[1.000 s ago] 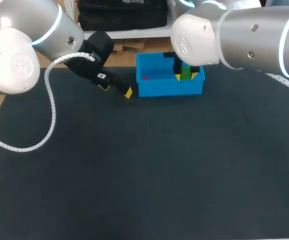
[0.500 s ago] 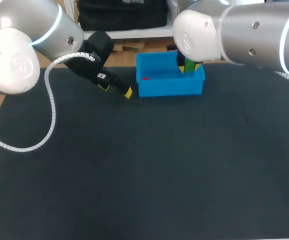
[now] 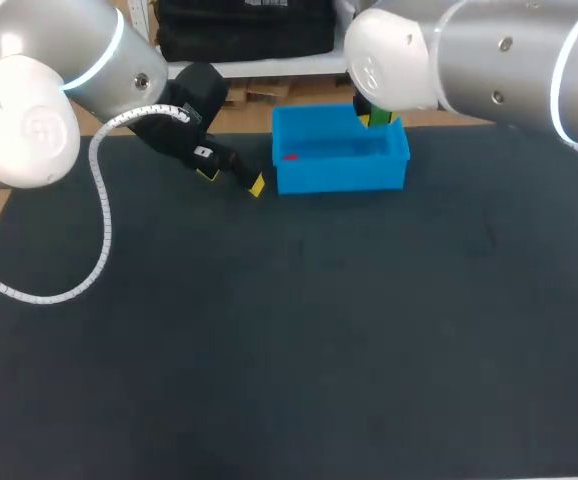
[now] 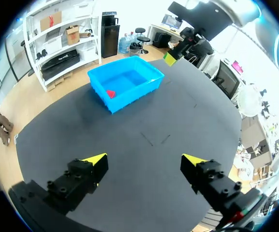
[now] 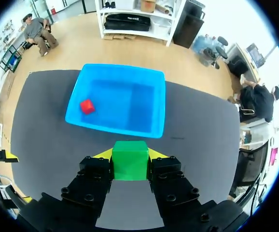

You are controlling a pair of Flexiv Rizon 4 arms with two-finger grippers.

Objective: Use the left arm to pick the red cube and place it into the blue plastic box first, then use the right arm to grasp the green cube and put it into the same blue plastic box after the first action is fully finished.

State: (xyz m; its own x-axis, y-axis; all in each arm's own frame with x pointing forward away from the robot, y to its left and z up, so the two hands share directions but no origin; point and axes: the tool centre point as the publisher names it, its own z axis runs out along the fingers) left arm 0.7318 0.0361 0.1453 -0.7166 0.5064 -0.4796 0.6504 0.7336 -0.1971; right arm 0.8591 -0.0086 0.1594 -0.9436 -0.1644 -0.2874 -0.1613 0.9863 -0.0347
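Inside blue box (image 5: 144,104): red cube (image 5: 87,106), already deposited; near box rim: green cube (image 5: 130,159), clamped by right gripper (image 5: 130,154) for depositing; beside box: left gripper (image 4: 144,159), released.

From my console I see a table (image 3: 299,330) covered by a dark mat with a few faint marks. 1 thing rests directly on it: the blue plastic box (image 3: 339,178), near the far edge.

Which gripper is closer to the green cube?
Right. The right gripper is shut on the green cube at the blue box's right end; the left gripper is open, off its left end.
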